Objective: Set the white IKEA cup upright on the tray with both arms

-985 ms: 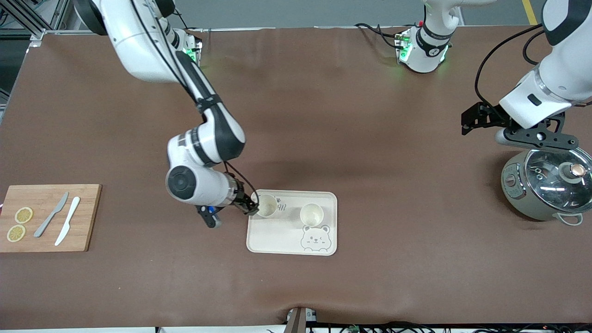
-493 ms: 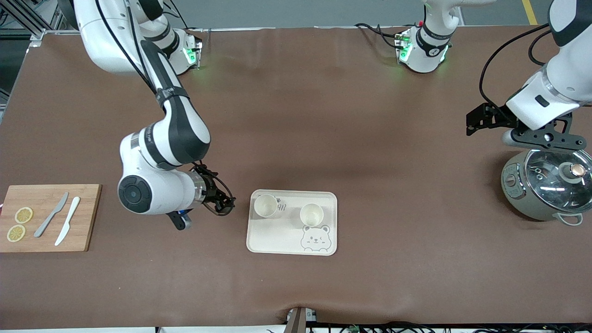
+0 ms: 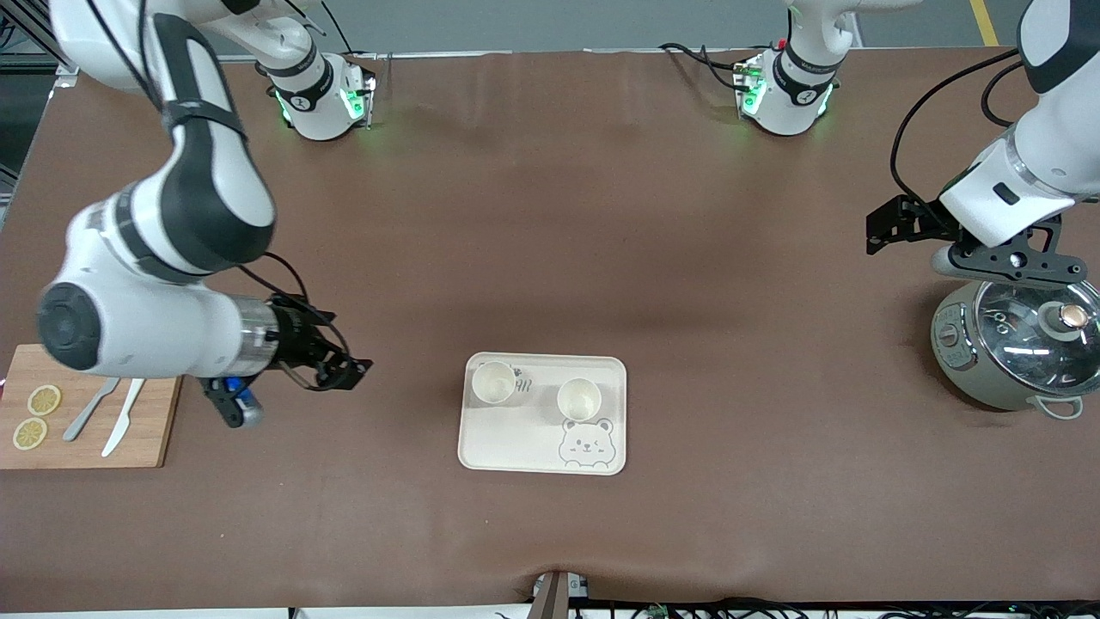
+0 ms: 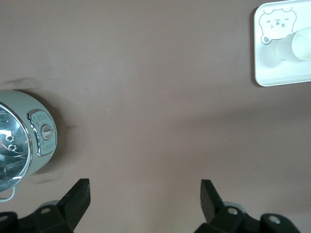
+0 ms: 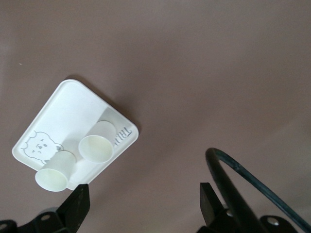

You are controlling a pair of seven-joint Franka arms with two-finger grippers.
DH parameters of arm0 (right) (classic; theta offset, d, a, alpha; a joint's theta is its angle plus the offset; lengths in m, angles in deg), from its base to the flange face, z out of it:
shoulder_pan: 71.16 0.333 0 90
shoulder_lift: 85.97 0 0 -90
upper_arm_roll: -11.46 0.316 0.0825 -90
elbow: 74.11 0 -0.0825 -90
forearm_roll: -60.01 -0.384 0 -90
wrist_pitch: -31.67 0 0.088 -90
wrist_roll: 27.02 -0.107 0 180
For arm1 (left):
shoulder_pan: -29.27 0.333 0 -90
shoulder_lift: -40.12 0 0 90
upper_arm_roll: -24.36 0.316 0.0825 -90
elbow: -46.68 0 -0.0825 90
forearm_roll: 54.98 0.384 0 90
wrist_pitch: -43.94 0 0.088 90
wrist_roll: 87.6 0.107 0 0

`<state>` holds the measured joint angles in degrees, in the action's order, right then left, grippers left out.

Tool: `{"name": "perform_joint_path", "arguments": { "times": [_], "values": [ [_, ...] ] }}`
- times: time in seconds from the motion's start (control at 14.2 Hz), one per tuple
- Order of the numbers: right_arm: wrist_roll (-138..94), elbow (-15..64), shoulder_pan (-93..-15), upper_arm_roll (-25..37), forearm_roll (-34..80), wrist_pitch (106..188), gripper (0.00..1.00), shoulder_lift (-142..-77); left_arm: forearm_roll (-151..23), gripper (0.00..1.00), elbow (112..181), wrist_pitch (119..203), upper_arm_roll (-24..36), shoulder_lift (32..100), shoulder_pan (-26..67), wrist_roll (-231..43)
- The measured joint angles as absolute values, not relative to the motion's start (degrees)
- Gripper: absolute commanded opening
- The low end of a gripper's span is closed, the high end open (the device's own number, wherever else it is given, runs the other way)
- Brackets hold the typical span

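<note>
The cream tray (image 3: 516, 447) with the bear drawing lies in the middle of the table, and two white cups stand upright on it. One cup (image 3: 494, 383) is in the corner toward the right arm's end, the other cup (image 3: 578, 399) is beside the bear face. My right gripper (image 3: 348, 372) is open and empty over bare table between the cutting board and the tray. The right wrist view shows the tray (image 5: 68, 111) and both cups (image 5: 97, 145) ahead of the right gripper (image 5: 145, 194). My left gripper (image 3: 885, 228) hangs open and empty over the table beside the pot, with the tray (image 4: 272, 68) far off.
A grey-green cooker pot (image 3: 1014, 344) with a glass lid stands at the left arm's end. A wooden cutting board (image 3: 159, 430) with two knives and lemon slices lies at the right arm's end. The right forearm hangs over that board's corner.
The right gripper has drawn away from the cup in the tray's corner toward the cutting board, leaving the cup standing. The left arm has barely shifted.
</note>
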<state>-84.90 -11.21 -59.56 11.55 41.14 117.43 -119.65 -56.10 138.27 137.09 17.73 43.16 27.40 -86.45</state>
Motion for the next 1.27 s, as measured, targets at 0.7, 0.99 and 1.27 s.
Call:
{"name": "perform_joint_path", "arguments": {
  "times": [0.7,0.99,1.27],
  "values": [
    [-55.16,-11.42,-68.24,16.16,54.18,105.28,1.0,-109.71,-56.1,1.0,137.1,137.06,17.71,43.8,26.74,-88.08],
    [-54.54,-9.81,-68.47,17.68,56.36,104.58,1.0,-107.54,-56.1,1.0,136.78,137.06,17.71,44.49,26.73,-88.09],
    [-45.68,-8.1,-70.13,17.64,56.74,104.62,1.0,-106.12,-56.1,1.0,136.54,137.06,17.71,44.83,26.93,-88.09]
  ]
}}
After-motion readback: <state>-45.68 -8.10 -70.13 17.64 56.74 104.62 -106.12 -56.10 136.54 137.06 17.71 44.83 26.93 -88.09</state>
